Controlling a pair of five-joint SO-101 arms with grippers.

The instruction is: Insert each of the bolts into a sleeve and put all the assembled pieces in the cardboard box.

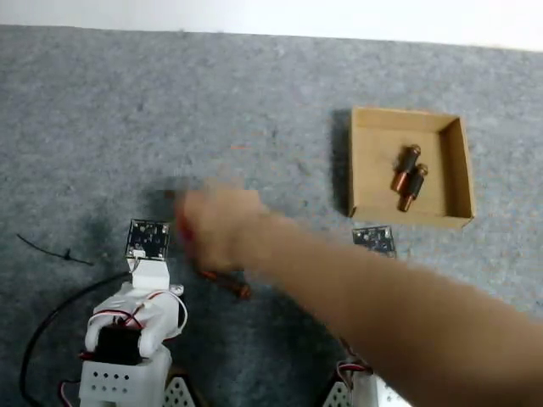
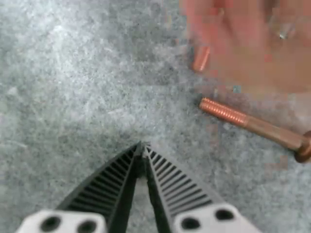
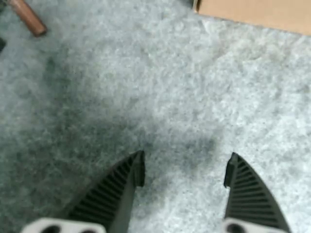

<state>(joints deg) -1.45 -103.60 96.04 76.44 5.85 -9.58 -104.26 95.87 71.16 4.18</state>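
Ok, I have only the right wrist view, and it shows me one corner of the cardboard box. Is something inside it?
Observer: Yes, two assembled pieces lie close together inside the cardboard box.
Operator: And on the left side, open or shut?
Observer: The left gripper is shut, on nothing.
Operator: Is anything near it?
Observer: A person's hand, beside a loose copper bolt.

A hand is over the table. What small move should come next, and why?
Probably none yet: the left gripper should wait, shut as it is. A person's hand is right beside the bolt near that gripper, so reaching now risks a collision.
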